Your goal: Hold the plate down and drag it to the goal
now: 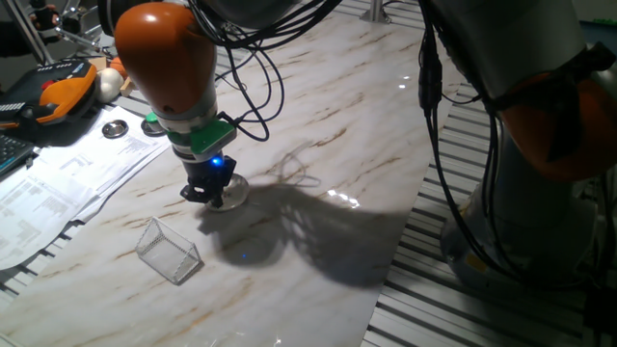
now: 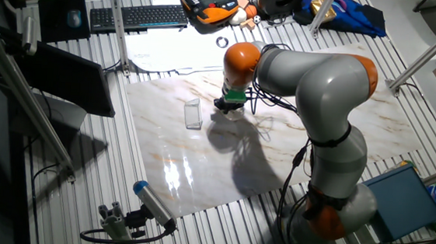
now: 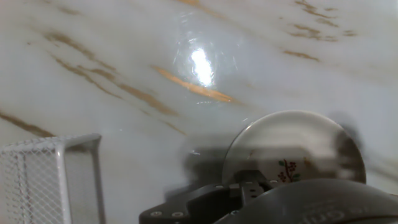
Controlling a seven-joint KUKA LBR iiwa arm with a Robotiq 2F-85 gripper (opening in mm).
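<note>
The plate is a small white disc lying flat on the marble tabletop. My gripper stands straight down on its left part, fingers together and pressing on it. In the hand view the plate lies just ahead of the dark hand body, with dark specks near its centre. The goal is a see-through box with pale edges, a short way in front and to the left of the plate, apart from it. It also shows in the hand view at lower left and in the other fixed view, left of my gripper.
Papers, a shiny metal dish and an orange teach pendant lie at the left edge. A keyboard sits at the back. The marble ends at ribbed metal slats to the right.
</note>
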